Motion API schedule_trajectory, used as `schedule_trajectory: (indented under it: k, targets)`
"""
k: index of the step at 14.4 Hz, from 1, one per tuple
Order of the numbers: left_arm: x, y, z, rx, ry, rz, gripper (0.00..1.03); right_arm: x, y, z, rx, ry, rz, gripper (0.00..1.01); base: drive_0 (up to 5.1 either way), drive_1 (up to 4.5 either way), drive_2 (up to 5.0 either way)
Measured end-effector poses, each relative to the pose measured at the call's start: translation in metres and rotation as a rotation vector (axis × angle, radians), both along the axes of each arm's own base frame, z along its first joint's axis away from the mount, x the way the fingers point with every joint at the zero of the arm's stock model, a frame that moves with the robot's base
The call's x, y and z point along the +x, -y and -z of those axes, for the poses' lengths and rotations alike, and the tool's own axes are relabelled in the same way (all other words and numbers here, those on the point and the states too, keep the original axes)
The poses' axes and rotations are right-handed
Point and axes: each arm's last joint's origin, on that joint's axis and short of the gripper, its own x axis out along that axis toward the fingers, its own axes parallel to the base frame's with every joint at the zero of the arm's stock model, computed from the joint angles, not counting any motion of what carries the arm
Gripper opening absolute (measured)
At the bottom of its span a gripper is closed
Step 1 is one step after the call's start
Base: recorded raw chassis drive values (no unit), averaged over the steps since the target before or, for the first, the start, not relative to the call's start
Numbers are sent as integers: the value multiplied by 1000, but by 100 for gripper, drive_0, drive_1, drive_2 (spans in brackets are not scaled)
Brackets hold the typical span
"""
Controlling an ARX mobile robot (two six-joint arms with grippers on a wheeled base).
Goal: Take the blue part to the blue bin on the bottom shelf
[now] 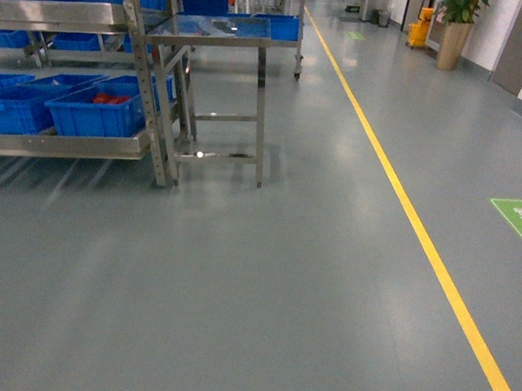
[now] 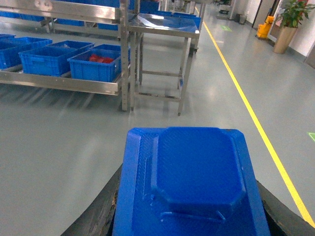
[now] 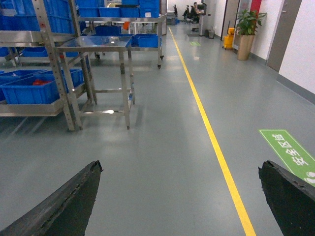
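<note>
The blue part (image 2: 189, 182) sits between the left gripper's (image 2: 189, 216) dark fingers (image 2: 96, 219), which close on its sides; it looks like stiff moulded plastic, light, smooth and likely slippery, so the flat side walls seem the safest hold. The right gripper (image 3: 179, 196) is spread wide with nothing between its fingers (image 3: 61, 206). The bottom shelf (image 1: 68, 144), with its blue bin (image 1: 96, 110) holding red pieces, lies well ahead of the part, just left of the steel table (image 1: 220, 33).
</note>
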Motion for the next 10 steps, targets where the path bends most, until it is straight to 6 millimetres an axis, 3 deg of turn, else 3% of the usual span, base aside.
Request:
schedule_trajectory:
  k: [10]
  targets:
    - [0,0,0,1,-2,0,43,0,0,0,0,0,0,98,3,429,-423]
